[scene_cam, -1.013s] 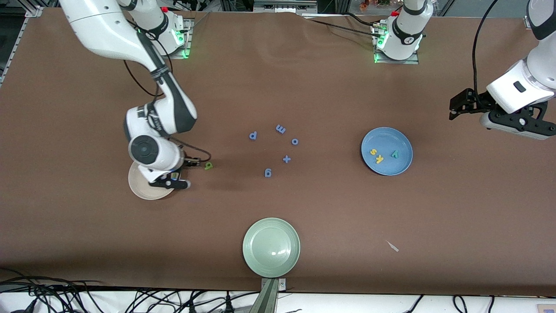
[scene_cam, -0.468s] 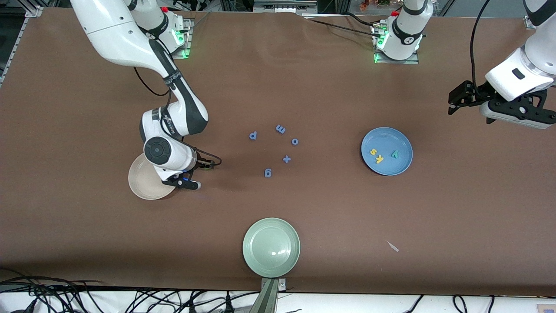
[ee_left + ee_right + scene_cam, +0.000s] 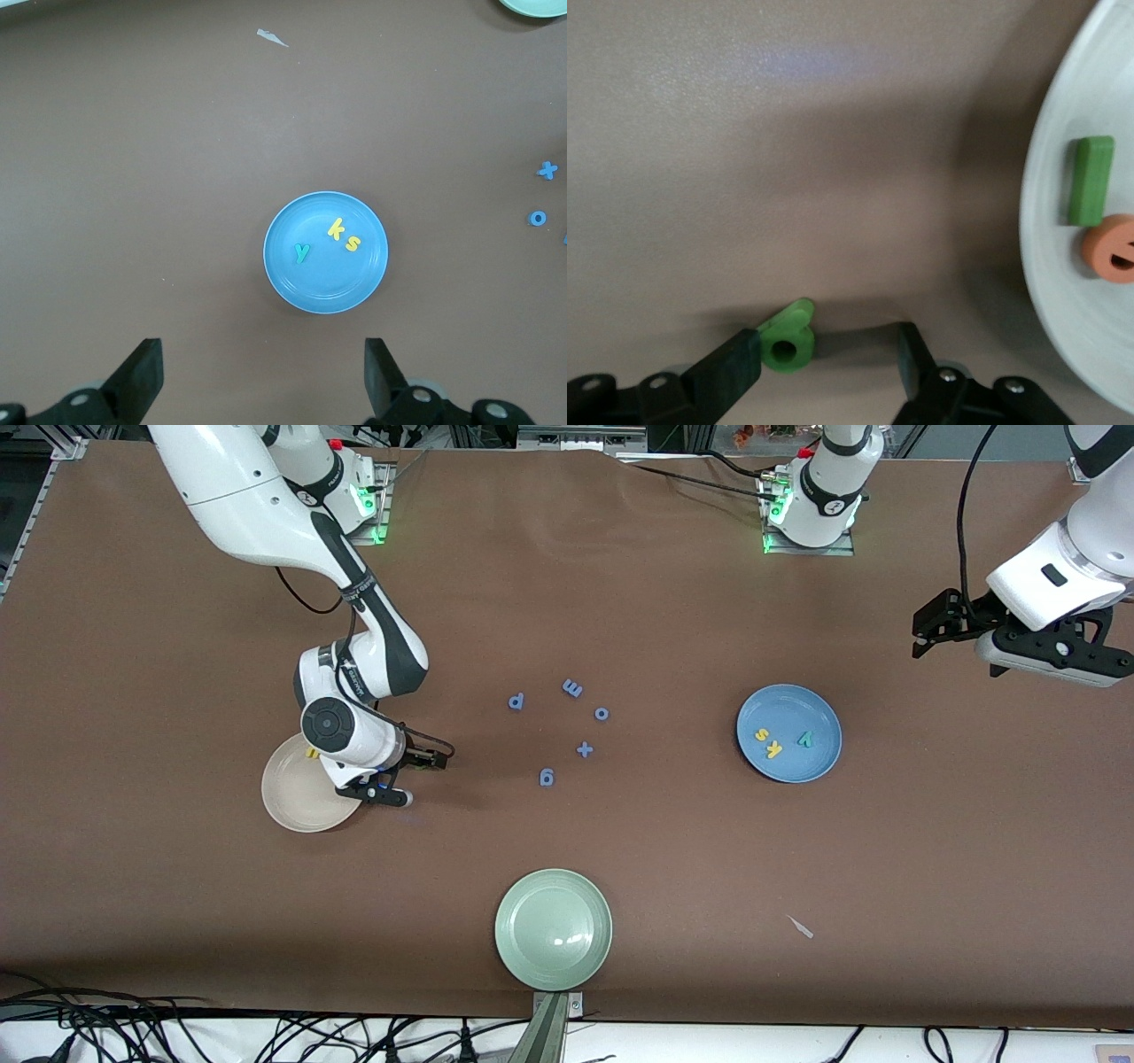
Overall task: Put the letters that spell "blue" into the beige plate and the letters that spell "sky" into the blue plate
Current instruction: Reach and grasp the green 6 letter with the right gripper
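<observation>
My right gripper (image 3: 828, 350) is open and low over the table beside the beige plate (image 3: 288, 802). The green b (image 3: 788, 343) lies flat between its fingers, against one finger and well apart from the other. The front view hides the b under the right gripper (image 3: 432, 760). In the beige plate (image 3: 1063, 301) lie the green l (image 3: 1090, 180) and orange e (image 3: 1112, 248); the yellow u (image 3: 312, 753) shows at its rim. The blue plate (image 3: 797, 766) holds the yellow s (image 3: 760, 735), yellow k (image 3: 773, 749) and teal y (image 3: 804, 738). My left gripper (image 3: 926, 633) waits open, up in the air at its end of the table.
Blue letters p (image 3: 516, 701), m (image 3: 572, 688), o (image 3: 601, 713), g (image 3: 547, 778) and a plus sign (image 3: 584, 749) lie mid-table. A pale green plate (image 3: 553, 928) sits near the front edge. A small pale scrap (image 3: 801, 927) lies nearer the left arm's end.
My right gripper has moved off the beige plate to the green b and now straddles it, hiding it in the front view. The left gripper has drifted slightly.
</observation>
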Motion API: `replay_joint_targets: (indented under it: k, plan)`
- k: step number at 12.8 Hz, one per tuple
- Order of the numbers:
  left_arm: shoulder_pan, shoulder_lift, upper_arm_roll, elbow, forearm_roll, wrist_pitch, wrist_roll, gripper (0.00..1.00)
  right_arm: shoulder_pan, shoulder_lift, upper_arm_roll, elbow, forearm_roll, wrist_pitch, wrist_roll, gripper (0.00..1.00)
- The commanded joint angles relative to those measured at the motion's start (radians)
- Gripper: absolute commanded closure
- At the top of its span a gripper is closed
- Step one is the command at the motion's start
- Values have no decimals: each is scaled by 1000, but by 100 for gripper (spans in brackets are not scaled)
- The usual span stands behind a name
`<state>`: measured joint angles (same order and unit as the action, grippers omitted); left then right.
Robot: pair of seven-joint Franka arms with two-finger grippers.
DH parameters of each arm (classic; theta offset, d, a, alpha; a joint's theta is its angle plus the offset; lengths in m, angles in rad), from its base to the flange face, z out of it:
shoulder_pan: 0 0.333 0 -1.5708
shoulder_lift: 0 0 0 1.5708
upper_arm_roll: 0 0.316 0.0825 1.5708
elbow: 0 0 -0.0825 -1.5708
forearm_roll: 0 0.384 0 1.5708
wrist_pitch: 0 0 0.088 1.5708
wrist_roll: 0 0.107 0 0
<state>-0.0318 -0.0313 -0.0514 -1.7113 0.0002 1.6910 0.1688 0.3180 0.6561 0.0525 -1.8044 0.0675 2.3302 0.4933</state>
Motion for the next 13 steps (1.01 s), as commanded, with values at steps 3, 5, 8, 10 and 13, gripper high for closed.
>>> replay_joint_targets:
  k: [3, 5, 8, 10, 13]
  plan:
    - [-8, -35, 4, -31, 15, 12, -9, 0, 0, -24, 29, -29, 15, 5, 39, 29]
    - [-10, -35, 4, -31, 15, 10, -11, 0, 0, -33, 29, -29, 15, -2, 36, 28]
    - [-10, -36, 4, -31, 15, 1, -9, 0, 6, -32, 29, -35, 15, -6, 47, 28]
    - [-10, -38, 4, -33, 15, -11, -9, 0, 7, -32, 29, -24, 12, -5, 48, 28]
    - [-8, -36, 4, -31, 15, -11, -9, 0, 29, -29, 29, 36, -1, -6, 97, 28]
